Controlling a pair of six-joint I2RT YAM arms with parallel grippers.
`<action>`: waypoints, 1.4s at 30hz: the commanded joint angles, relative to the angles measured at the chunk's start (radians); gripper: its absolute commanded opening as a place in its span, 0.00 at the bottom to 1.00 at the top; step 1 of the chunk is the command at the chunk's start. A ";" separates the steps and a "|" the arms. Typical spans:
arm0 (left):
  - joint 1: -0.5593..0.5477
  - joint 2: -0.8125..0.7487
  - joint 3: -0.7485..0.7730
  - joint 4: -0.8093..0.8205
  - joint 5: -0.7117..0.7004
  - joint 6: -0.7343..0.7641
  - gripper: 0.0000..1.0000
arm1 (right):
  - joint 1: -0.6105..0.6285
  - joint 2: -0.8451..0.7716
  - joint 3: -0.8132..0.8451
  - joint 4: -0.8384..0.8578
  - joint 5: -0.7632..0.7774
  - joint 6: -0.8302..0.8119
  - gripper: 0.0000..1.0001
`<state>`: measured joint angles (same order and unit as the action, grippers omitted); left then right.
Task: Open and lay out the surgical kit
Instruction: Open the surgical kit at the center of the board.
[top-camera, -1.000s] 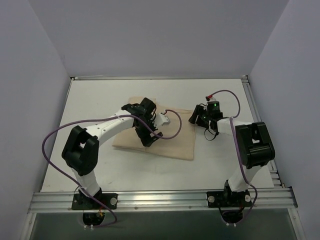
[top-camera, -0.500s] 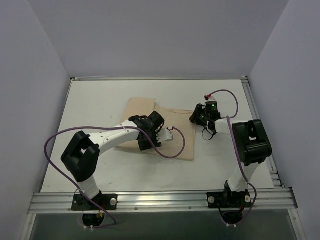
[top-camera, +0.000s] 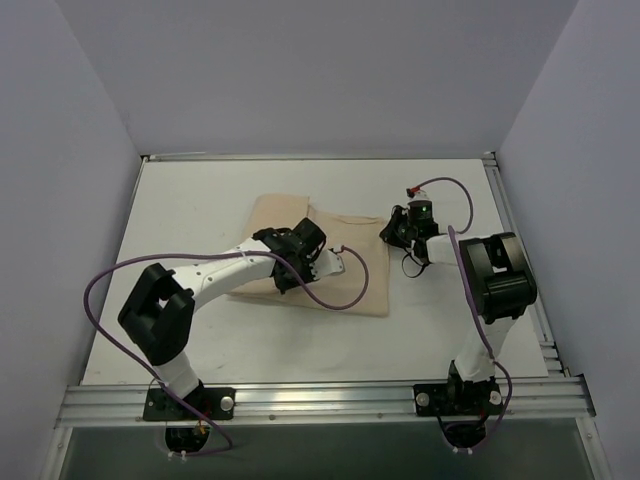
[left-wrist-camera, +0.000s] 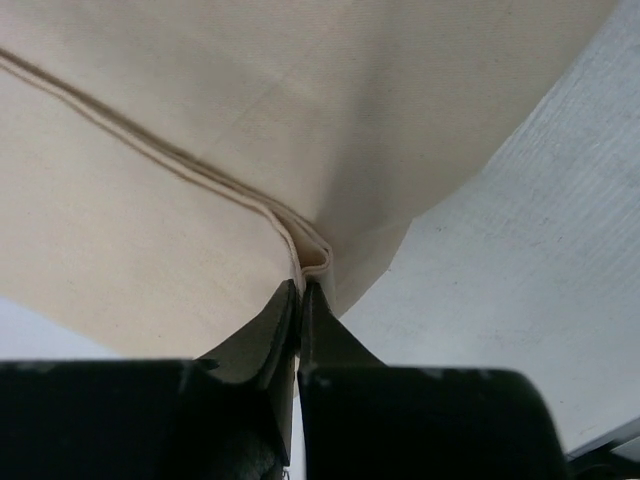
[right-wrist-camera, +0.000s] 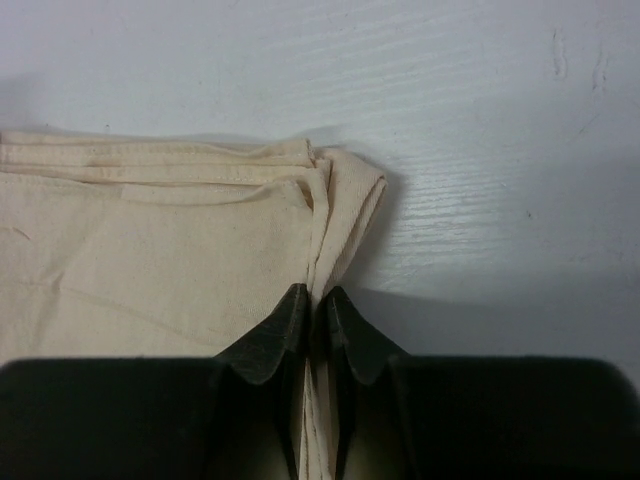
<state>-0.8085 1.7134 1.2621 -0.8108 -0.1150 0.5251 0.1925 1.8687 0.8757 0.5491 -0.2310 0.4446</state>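
Here, cloth wrap (top-camera: 275, 213), edges nipped by left gripper (left-wrist-camera: 299, 285), right gripper (right-wrist-camera: 315, 295)

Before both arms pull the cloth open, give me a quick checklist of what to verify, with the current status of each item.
1. Left gripper shut on a hemmed fold of the cloth wrap: ok.
2. Right gripper shut on the wrap's corner: ok.
3. How many layers each pinch holds: cannot tell.
4. Where the contents lie inside the wrap: cannot tell; nothing shows through the cloth.
5. Cable path: not ok. The left arm's purple cable loops over the wrap and might snag.
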 joint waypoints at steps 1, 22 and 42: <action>0.060 -0.075 0.066 0.022 0.006 -0.056 0.03 | 0.002 0.046 0.014 -0.086 0.008 -0.012 0.05; 1.120 -0.193 -0.233 0.228 0.416 -0.172 0.06 | -0.005 0.103 0.132 -0.103 0.016 -0.041 0.00; 1.134 -0.198 -0.054 0.062 0.327 -0.172 0.74 | -0.105 0.064 0.169 -0.143 0.021 -0.052 0.00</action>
<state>0.3553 1.5078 1.1107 -0.7258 0.2077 0.3714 0.1474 1.9488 1.0161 0.4679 -0.2520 0.4164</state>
